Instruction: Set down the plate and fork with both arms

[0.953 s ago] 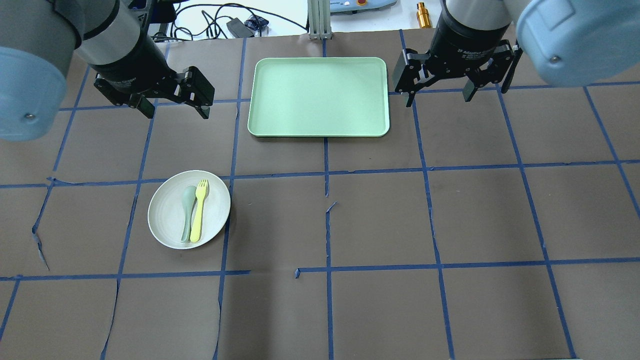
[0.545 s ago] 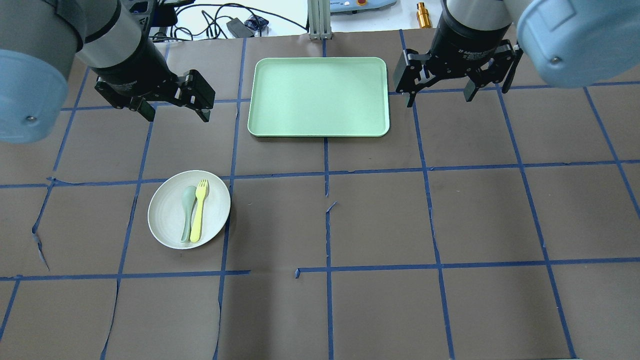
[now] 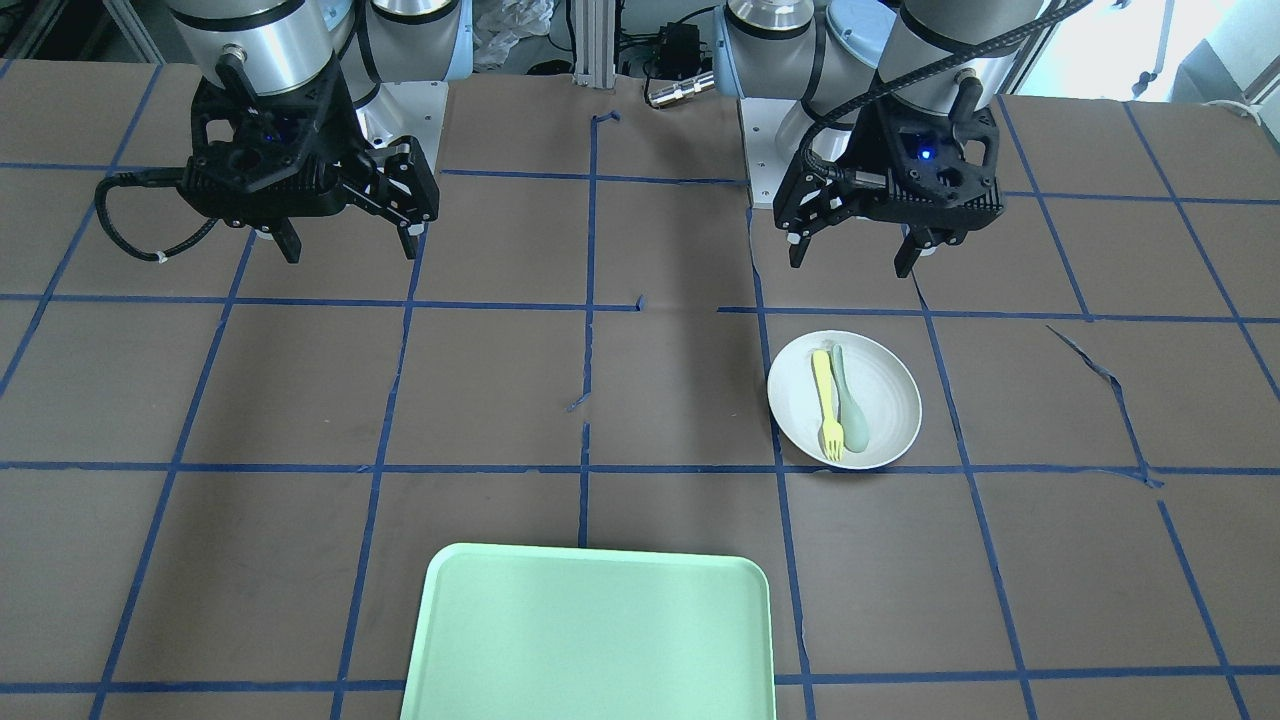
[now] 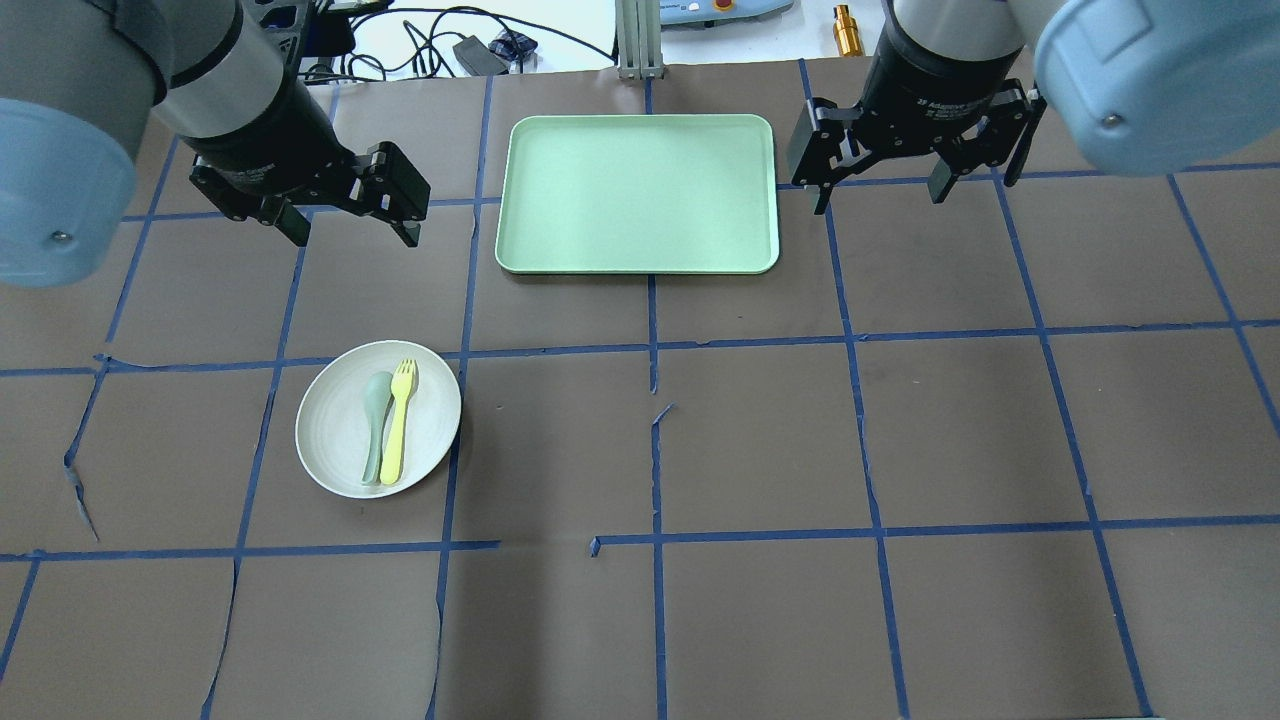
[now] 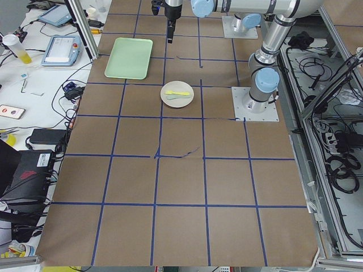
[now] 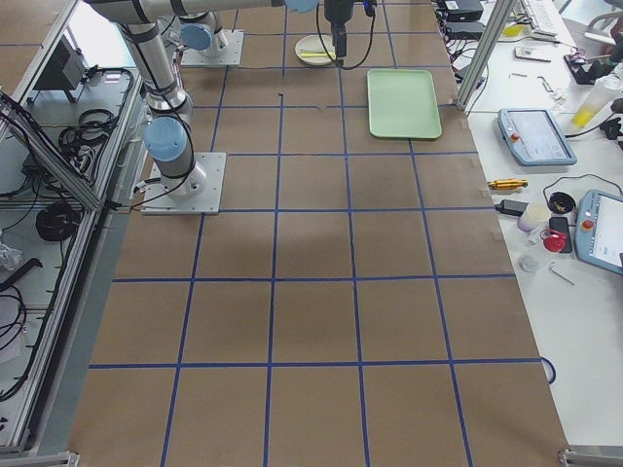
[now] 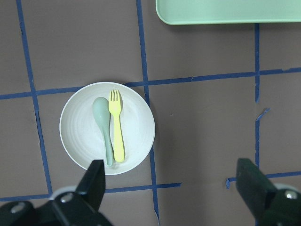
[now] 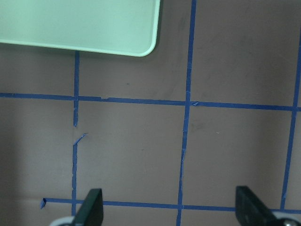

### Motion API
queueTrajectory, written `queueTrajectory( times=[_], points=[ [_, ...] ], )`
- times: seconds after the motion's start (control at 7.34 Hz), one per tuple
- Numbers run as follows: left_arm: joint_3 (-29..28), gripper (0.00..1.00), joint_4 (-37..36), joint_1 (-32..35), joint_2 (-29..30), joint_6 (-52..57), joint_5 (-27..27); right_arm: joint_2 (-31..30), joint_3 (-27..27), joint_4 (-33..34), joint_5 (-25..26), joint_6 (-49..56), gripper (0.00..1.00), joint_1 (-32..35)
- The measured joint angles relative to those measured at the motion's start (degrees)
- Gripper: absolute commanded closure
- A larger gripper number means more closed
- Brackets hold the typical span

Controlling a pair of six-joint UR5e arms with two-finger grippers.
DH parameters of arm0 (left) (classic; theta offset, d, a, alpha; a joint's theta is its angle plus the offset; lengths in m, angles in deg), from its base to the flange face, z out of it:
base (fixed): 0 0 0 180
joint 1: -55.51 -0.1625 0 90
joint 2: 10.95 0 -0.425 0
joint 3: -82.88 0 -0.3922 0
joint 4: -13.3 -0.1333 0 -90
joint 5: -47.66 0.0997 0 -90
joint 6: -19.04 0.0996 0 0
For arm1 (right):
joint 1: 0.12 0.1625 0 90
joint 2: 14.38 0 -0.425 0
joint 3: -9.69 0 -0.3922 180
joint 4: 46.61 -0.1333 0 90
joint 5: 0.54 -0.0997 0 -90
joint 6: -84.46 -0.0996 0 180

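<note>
The round off-white plate (image 4: 332, 432) lies on the brown table in its near-left part. On it the pale-yellow fork (image 4: 400, 420) rests beside a grey-green spoon (image 4: 374, 425). My left gripper (image 4: 354, 236) hangs open and empty above the table, beyond the plate. The left wrist view looks down on the plate (image 7: 136, 127) and fork (image 7: 117, 134) just past the left gripper (image 7: 170, 165). My right gripper (image 4: 880, 200) is open and empty beside the tray's right edge. From the front, the plate (image 3: 885, 400) lies below the left gripper (image 3: 850, 262).
A rectangular light-green tray (image 4: 640, 195) lies at the far middle of the table, between the two grippers, with nothing on it. Blue tape lines grid the brown cover. Cables, a brass part (image 4: 847, 30) and a metal post stand past the far edge.
The left arm has not moved. The right arm, plate, fork and spoon have not moved.
</note>
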Motion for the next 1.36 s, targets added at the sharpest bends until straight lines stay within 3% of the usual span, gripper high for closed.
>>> queueTrajectory(
  times=[0.41,0.95,1.36],
  points=[
    [0.29,0.0,-0.01,-0.64,0.67,0.71,1.02,0.01,0.0,0.0,0.17,0.07,0.0,0.0],
    [7.34,0.0,-2.96,-11.78,3.76,11.24,1.32,0.06,0.06,-0.05,0.18,0.09,0.0,0.0],
    [16.2,0.04,-16.53,-19.82,8.16,19.19,1.41,0.13,0.14,-0.09,0.23,0.08,0.0,0.0]
  ],
)
